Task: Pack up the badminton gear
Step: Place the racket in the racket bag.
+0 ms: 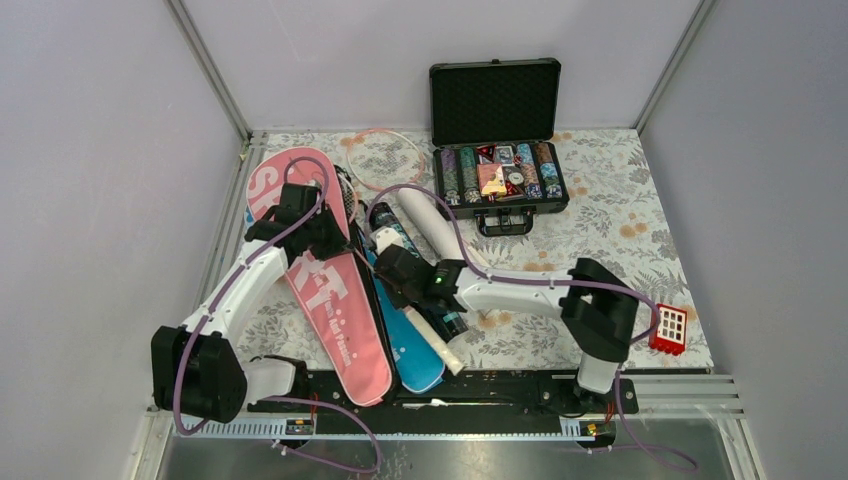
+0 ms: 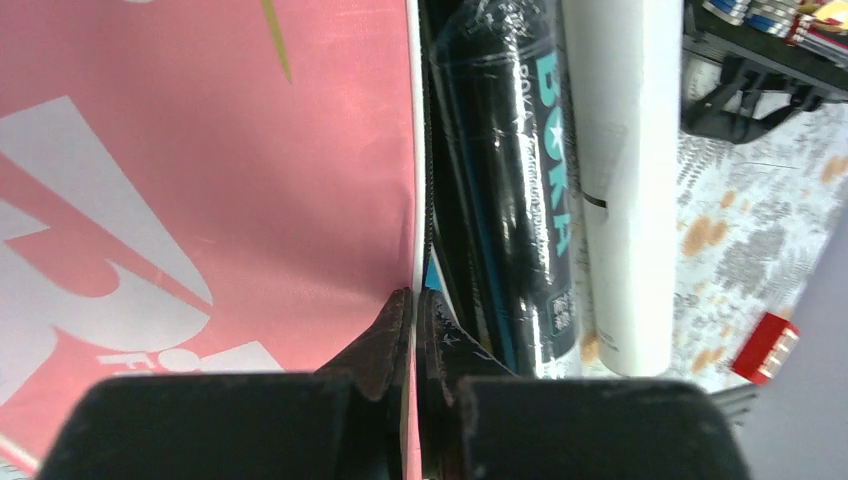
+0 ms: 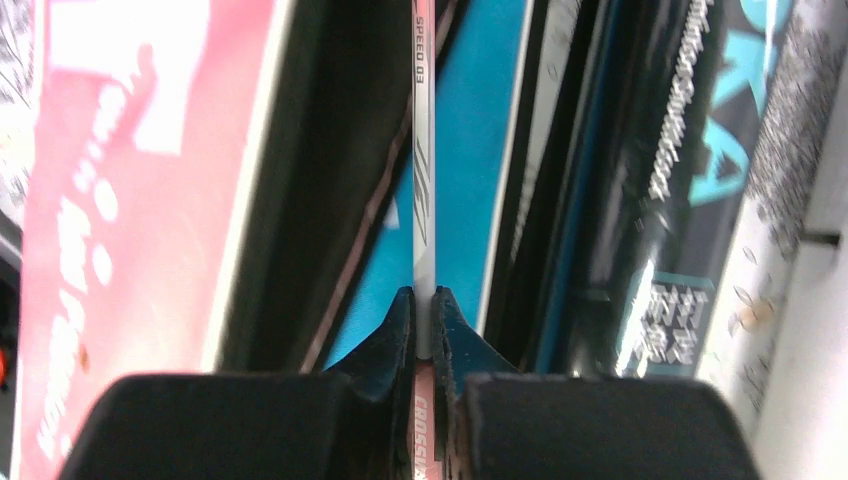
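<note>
L gripper (image 2: 412,318) is clenched on the white-trimmed long edge of the pink racket-shaped fabric cover (image 2: 200,200) w/ white "SPORT" lettering. R gripper (image 3: 424,312) is pinched tight on the thin white-and-pink racket shaft (image 3: 424,150). In top view the pink cover lies left of centre, long axis approx 11-to-5 o'clock, w/ the blue racket-shaped cover (image 1: 418,362) tucked along its 3 o'clock side. Shaft runs 12-to-6 thru the R fingers, at a slant to both covers, over the blue one: blue on both sides of it at the fingers. Pink thin-framed racket hoop (image 1: 385,157), another racket's head, sits at the 12 o'clock end, outside any cover. Glossy dark tube (image 2: 510,200) & long white tube (image 2: 625,180) lie just beside, further toward 3. Likely next: L lifts the edge, R feeds the racket toward 9; R arm is nearer the shaft.
</note>
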Robot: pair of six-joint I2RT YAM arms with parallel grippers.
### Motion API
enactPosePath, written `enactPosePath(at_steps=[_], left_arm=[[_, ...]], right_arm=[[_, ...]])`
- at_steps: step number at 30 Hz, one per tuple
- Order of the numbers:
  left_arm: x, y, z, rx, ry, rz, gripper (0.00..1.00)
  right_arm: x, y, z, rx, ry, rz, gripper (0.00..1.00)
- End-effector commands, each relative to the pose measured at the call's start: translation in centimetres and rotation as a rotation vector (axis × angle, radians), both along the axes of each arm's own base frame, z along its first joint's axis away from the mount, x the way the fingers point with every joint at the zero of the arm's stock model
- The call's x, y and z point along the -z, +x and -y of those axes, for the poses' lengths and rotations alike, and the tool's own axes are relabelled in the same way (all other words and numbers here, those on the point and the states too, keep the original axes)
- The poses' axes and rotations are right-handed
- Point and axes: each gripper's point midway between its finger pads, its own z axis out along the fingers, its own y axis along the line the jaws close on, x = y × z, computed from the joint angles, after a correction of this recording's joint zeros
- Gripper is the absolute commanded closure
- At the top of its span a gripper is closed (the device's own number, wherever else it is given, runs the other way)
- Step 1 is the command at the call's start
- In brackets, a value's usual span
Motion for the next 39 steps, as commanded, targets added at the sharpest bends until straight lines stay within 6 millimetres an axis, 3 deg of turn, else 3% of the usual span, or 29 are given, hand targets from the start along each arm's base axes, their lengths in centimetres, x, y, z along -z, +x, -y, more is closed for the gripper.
enactPosePath(at_steps=[1, 5, 12, 16, 20, 26, 31, 35, 39], left_arm=[[-2.5, 0.3, 2.8, 0.007, -0.197, 0.072, 1.0], [-2.3, 0.2, 2.8, -0.016, -0.212, 0.061, 1.0], [-1.1, 0.1, 0.7, -0.089, -0.149, 0.02, 0.99], [0.1, -0.8, -0.5, -0.115, -0.089, -0.009, 0.68], [1.7, -1.4, -1.0, -0.126, -0.058, -0.045, 0.6], [2.8, -2.4, -2.4, -0.156, 0.017, -0.089, 0.56], [3.7, -3.1, -2.8, -0.144, 0.071, -0.124, 0.55], [4.8, -2.9, -2.1, -0.115, 0.069, -0.137, 0.52], [5.9, -2.1, -0.9, -0.075, 0.07, -0.144, 0.47]], right_arm=[[-7.5, 4.1, -6.8, 0.078, 0.313, 0.168, 1.0], [-6.9, 4.7, -8.2, 0.098, 0.363, 0.17, 1.0], [-6.3, 6.4, -8.5, 0.178, 0.423, 0.201, 1.0], [-5.6, 6.9, -9.3, 0.183, 0.471, 0.162, 0.98], [-5.4, 7.0, -9.7, 0.168, 0.472, 0.123, 0.78], [-5.6, 5.1, -6.9, 0.126, 0.416, 0.025, 0.58], [-4.6, 1.7, -3.8, 0.05, 0.376, -0.09, 0.6], [-2.8, -1.1, -2.9, -0.041, 0.341, -0.182, 0.49], [-0.9, -2.3, -2.1, -0.06, 0.309, -0.23, 0.5]])
